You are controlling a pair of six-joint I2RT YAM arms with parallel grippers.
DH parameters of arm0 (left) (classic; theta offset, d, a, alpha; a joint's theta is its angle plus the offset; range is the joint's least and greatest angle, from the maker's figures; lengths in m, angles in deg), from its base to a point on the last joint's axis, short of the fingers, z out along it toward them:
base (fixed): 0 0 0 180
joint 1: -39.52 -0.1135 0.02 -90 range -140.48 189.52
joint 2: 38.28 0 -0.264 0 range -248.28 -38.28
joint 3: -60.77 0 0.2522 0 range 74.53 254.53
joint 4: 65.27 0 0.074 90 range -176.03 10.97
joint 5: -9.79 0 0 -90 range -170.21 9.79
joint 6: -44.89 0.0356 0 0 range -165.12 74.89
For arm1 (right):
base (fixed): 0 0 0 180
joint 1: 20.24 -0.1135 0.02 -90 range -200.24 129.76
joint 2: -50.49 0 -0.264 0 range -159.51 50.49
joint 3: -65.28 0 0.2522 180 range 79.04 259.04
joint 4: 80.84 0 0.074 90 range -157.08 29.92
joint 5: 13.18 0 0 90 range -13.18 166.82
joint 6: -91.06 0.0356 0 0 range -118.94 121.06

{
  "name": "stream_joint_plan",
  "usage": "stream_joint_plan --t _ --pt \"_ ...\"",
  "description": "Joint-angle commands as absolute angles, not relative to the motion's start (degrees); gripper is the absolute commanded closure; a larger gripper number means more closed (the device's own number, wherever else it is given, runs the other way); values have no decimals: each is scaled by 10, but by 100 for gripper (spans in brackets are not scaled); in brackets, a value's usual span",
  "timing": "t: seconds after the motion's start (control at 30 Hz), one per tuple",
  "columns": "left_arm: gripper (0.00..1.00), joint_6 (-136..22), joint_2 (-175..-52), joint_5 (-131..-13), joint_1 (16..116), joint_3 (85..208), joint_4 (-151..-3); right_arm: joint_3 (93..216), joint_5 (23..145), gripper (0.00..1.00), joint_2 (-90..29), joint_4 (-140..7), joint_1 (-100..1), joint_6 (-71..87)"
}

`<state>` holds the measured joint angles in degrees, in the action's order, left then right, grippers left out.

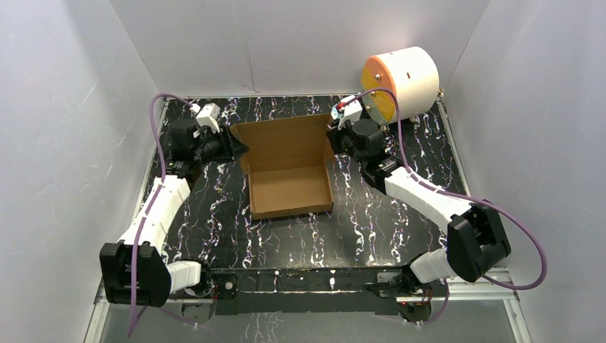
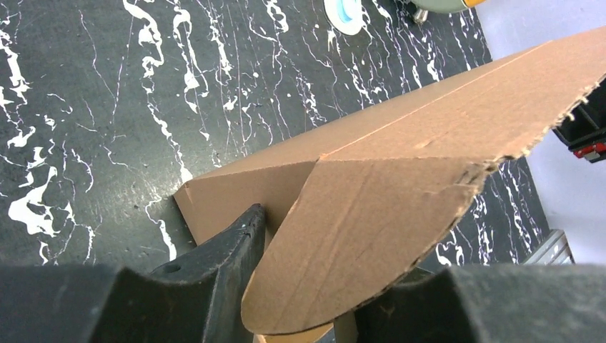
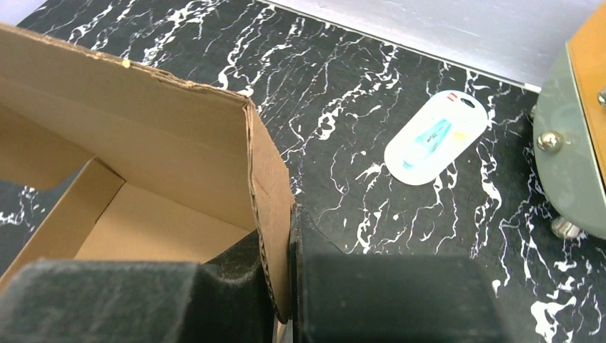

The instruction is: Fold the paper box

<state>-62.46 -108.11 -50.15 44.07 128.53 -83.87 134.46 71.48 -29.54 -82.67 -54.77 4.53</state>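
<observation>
The paper box [image 1: 289,189] is brown cardboard, a shallow open tray in the middle of the table with its lid standing up at the back. My left gripper [image 1: 239,148] is at the lid's left rear corner. In the left wrist view the rounded side flap [image 2: 357,236] lies face-on between my fingers [image 2: 229,257], and the left gripper [image 2: 350,246] is mostly shut. My right gripper [image 1: 333,139] is at the lid's right rear corner. In the right wrist view it [image 3: 277,236] is shut on the edge of the right side flap [image 3: 271,179].
A white-and-orange cylinder [image 1: 400,80] lies at the back right, close behind my right arm; its end shows in the right wrist view [image 3: 572,143]. A small white oval packet [image 3: 436,137] lies on the black marbled table [image 1: 371,221] beside it. White walls enclose the table.
</observation>
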Motion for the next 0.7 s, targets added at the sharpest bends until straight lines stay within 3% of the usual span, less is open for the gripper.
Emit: stream_joint_plan --t 0.0,0.3,0.67 --pt "67 -673 -1053 -533 459 1274 -807 1366 633 87 -299 -866 -573 96" --pt "67 -770 -1035 -588 476 1260 -755 1398 508 85 -327 -843 -618 192" --pt "67 -874 -1029 -701 531 1225 -722 1371 434 83 -338 -896 -676 194"
